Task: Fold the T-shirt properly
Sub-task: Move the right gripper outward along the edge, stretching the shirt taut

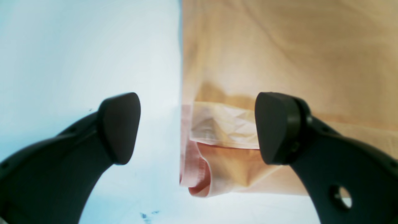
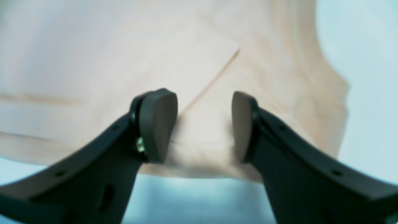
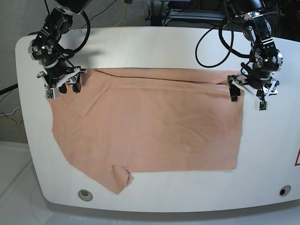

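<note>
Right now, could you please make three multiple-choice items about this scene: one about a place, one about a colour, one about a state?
1. Where does the T-shirt lie?
A. Spread on the white table
B. Hanging off the table's far edge
C. Lifted in the air

2. Which colour is the T-shirt?
A. Dark blue
B. Peach pink
C. Green

3. How is the left gripper?
A. Shut on a sleeve
B. Out of view
C. Open, its fingers apart over the cloth's edge

Answers: 1 A, the base view shows the cloth flat on the tabletop. 2 B, every view shows plain peach-pink fabric. 3 C, the left wrist view shows a wide gap, with one finger over the table and one over the cloth.
</note>
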Motion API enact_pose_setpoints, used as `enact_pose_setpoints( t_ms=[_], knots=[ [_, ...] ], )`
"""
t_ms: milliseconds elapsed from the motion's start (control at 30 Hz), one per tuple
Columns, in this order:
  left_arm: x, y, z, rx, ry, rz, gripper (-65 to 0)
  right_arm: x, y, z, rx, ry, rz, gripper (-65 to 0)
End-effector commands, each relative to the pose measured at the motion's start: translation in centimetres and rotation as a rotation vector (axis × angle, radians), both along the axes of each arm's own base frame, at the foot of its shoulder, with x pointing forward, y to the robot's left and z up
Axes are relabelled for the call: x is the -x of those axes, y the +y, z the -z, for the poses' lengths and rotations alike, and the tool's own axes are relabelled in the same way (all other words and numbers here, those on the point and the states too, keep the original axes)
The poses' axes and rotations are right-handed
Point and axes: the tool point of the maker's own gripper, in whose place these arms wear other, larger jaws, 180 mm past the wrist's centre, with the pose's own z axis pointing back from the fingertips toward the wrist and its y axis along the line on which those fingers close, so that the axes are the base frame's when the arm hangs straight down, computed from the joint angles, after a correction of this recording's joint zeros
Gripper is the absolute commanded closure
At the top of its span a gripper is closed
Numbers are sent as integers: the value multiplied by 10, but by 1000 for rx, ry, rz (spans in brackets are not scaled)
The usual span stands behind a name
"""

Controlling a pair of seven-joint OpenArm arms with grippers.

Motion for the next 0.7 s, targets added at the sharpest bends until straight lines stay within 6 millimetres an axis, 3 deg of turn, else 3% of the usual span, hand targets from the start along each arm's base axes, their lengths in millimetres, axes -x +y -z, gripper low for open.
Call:
enact_pose_setpoints(
  t_ms=[0, 233, 500, 667],
  knots=[
    [-9, 2, -14, -13, -53, 6, -531, -7, -9, -3, 39, -11, 4, -310],
    [-2, 3, -9, -17, -38, 5, -531, -10, -18, 0, 121, 6, 6, -315],
    [7, 4, -2, -20, -23, 6, -532, -9, -35, -2, 196, 15, 49, -465],
    [9, 4, -2, -21, -20, 5, -532, -10, -49, -19, 246, -12, 62, -472]
  ],
)
